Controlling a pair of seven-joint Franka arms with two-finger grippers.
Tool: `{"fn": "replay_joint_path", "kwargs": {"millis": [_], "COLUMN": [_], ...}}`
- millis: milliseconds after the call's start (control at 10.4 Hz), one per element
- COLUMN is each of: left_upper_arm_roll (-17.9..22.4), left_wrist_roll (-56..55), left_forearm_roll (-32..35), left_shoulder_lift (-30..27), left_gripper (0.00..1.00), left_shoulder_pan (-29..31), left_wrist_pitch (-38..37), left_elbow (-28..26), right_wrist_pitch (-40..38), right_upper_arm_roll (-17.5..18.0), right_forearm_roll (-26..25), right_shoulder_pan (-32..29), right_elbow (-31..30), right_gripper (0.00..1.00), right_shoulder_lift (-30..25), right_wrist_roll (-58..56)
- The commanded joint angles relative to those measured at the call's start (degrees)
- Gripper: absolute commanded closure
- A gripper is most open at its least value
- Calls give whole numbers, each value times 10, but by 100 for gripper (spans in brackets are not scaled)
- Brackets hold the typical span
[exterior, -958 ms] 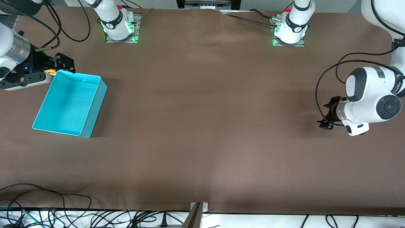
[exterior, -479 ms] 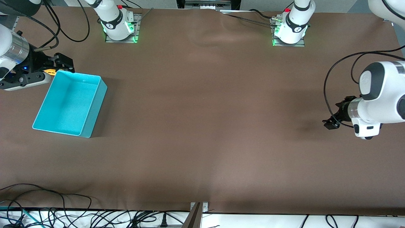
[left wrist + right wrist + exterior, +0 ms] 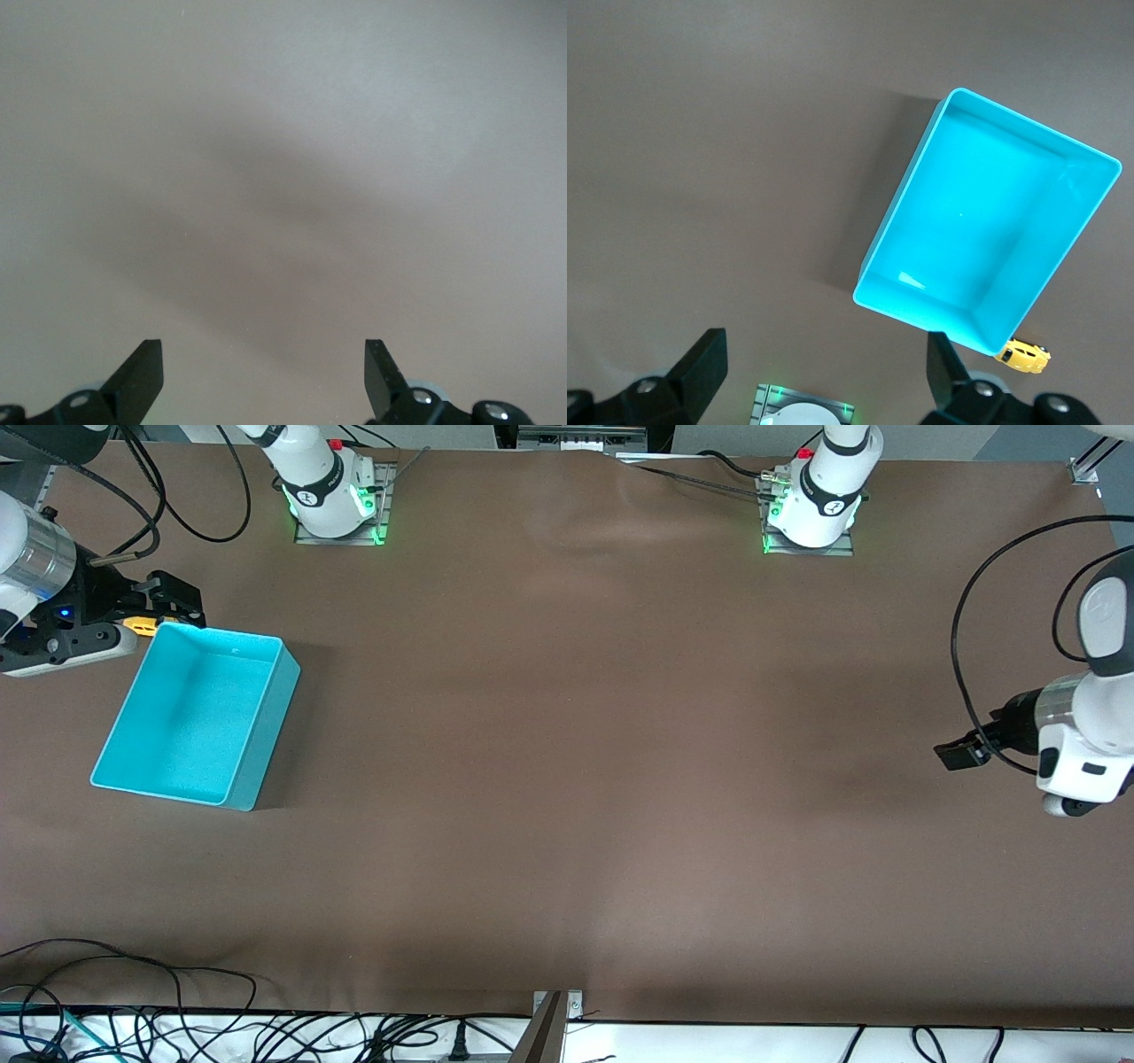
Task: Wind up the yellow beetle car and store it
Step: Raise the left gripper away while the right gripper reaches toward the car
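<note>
The right arm reached out over its end of the table (image 3: 567, 779), its right tool (image 3: 168, 602) hanging open and empty above the yellow beetle car (image 3: 1022, 355). The tiny rounded toy, dark-windowed, sat on the table just outside a corner of the cyan bin (image 3: 190, 717), on the edge farther from the front camera. The left tool (image 3: 961, 753) hovered open and empty over bare table at the left arm's end.
</note>
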Motion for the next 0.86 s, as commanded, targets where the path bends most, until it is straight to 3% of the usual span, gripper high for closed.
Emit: {"fn": "replay_joint_path", "kwargs": {"millis": [0,766], "left_upper_arm_roll": [-2,-16], "left_wrist_roll": [28,112], "left_forearm_roll": [-15,-8], "left_shoulder_lift": [4,-21], "left_gripper": [0,0], "left_shoulder_pan": [0,-14], "left_wrist_pitch": [-19,-20], "left_elbow": [40,46], "right_wrist_pitch": [-7,38], "right_upper_arm_roll": [2,-5], "right_forearm_roll": [-1,-6], "right_shoulder_pan": [4,-12], "right_elbow": [15,13], "right_gripper": [0,0], "right_shoulder_lift": [4,14], "right_wrist_roll": [-3,-5]}}
